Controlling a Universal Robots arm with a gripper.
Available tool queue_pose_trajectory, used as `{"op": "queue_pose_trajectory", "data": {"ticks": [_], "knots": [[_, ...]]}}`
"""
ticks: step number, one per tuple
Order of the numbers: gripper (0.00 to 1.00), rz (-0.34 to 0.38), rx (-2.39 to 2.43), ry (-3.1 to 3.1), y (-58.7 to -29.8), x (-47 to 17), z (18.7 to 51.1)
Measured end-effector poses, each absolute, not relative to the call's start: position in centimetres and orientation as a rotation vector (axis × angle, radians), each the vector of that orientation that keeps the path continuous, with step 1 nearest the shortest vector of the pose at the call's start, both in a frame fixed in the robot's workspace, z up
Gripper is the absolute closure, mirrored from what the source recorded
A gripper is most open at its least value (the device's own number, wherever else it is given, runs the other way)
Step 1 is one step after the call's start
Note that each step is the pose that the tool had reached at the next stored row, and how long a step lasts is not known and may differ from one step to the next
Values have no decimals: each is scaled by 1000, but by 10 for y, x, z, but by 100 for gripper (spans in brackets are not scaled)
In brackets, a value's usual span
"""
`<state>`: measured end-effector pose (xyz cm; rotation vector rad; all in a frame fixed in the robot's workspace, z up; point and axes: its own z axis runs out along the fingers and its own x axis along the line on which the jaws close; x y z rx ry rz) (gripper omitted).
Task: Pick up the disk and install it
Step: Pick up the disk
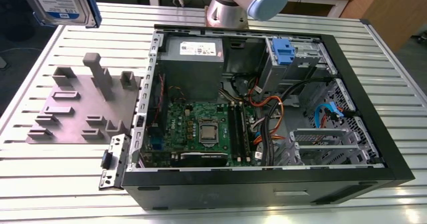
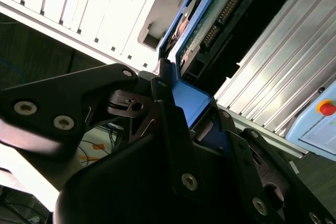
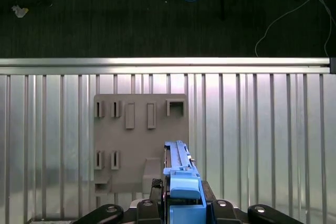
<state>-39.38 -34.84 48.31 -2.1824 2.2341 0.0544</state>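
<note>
Held aloft, clear of the bench [image 1: 40, 184], at the exterior view's far upper left: the disk [image 1: 57, 4]; gripped there by the tool [image 2: 191, 111], closed tight on the blue carrier frame at one short end, as seen in the second wrist view; hangs edge-on over the grey slotted holder [image 3: 139, 140] in the first wrist view, apart from it; probably carried high to pass over the holder's upright posts and the wall of the open computer case [image 1: 233, 184]; taken by the end, likely to leave the long sides and the connector end free for sliding into a bay; well apart from the case's drive cage [image 1: 307, 54] and its small blue latch [image 1: 283, 51] at the far corner.

Looks flat and rectangular; silver-grey metal with a white-and-blue label on the broad face; blue plastic rails along the edges; green circuit board and a row of connector pins on the other face in the second wrist view.
</note>
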Motion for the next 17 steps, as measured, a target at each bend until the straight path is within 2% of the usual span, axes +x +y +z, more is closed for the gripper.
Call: {"op": "queue_pose_trajectory", "data": {"ticks": [17], "knots": [[63,54,-2182,2234,-348,-387,483]]}}
